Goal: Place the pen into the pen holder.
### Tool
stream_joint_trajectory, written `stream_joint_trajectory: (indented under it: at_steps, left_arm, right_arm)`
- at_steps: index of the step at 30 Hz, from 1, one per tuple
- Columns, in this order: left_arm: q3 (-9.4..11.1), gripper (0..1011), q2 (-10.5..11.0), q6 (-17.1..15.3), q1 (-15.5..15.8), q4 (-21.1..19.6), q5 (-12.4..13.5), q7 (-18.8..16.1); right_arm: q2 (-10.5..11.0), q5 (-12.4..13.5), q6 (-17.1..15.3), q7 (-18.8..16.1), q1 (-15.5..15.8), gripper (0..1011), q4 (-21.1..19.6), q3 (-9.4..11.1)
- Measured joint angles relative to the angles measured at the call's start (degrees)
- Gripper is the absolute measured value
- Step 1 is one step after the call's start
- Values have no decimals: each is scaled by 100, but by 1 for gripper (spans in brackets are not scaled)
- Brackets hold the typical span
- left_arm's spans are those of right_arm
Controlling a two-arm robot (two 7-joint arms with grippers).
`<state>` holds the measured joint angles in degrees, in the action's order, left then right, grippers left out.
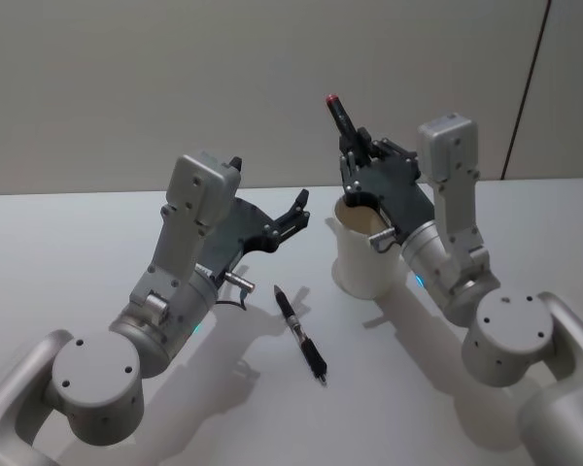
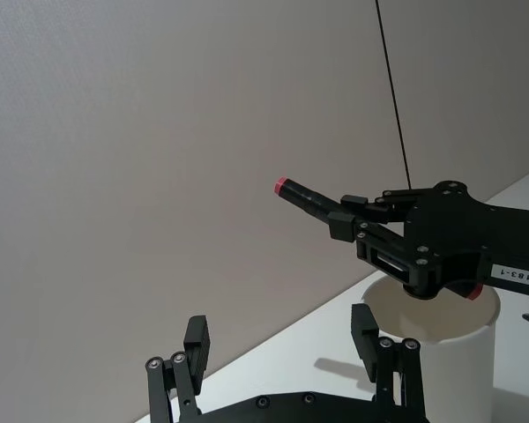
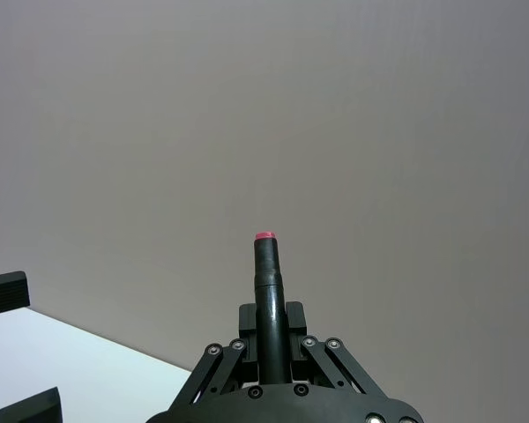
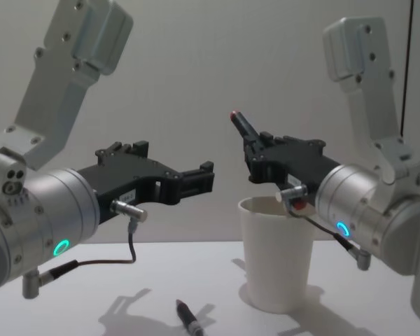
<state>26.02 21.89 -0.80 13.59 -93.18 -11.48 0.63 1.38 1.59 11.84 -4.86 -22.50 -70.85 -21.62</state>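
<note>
Head view: find pen [image 1: 344, 118] tilted at upper centre, clamped by right pincer [image 1: 358, 146] over holder [image 1: 361, 262]; second pen [image 1: 302, 332] flat on worktop [image 1: 78, 233], lower centre. Reckon the pen light, stiff, slick; best gripped mid-barrel.

Left wrist view: see left pincer [image 2: 280, 330] wide open, empty, at bottom.

Right wrist view: note barrel pinched tight, red tip up.

Chest view: pen held just above holder rim, centre right.

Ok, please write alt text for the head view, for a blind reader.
The right gripper holds a black pen, red end up, above the white pen holder. The left gripper hangs open beside it, and a second pen lies on the table.
</note>
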Motion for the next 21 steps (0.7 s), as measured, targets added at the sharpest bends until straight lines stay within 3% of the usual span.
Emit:
stream_joint_trajectory:
  at_steps: [21]
  left_arm:
    - [0,1001,0,0,0,0,0,0]
  right_arm:
    - [38,-26,-14,70,88,179,-67,26]
